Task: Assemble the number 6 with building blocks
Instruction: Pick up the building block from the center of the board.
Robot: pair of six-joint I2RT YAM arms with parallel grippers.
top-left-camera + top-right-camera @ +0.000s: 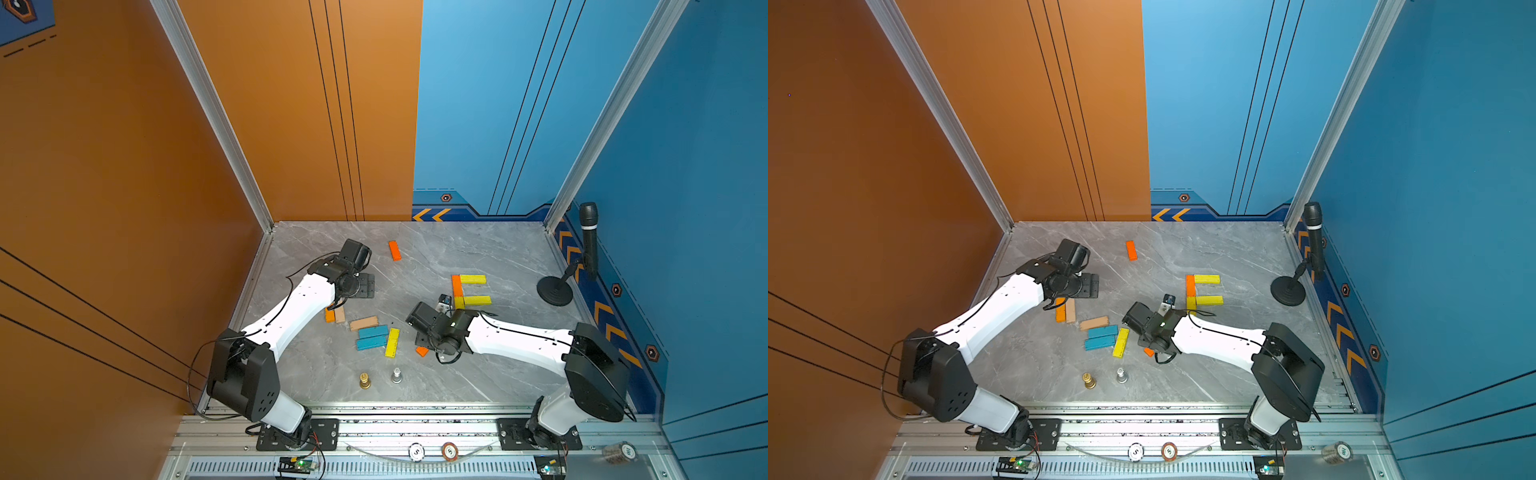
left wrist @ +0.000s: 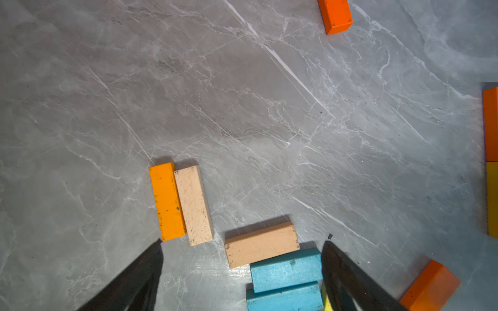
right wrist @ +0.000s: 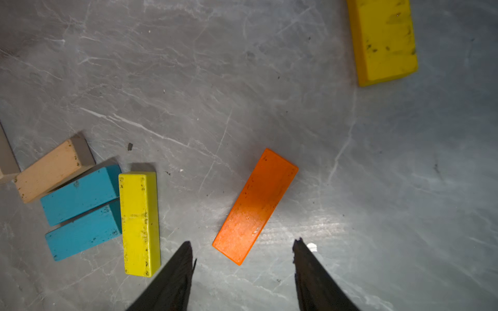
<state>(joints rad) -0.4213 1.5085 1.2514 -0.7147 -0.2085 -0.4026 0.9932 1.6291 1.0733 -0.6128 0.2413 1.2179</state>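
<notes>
While the left claw [image 2: 244,242] and right claw [image 3: 244,241] gape empty, orange-and-blue walls [image 1: 291,124] enclose the marble tabletop [image 1: 478,249].

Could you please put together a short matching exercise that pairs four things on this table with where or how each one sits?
Things
1. teal blocks
2. gold figure
3. microphone
4. lone orange block

Places and states
A. upright, next to the silver figure
B. lying flat by itself, farthest back
C. lying side by side, touching
D. black, on a round base at the right side

Pairs: 1-C, 2-A, 3-D, 4-B
</notes>
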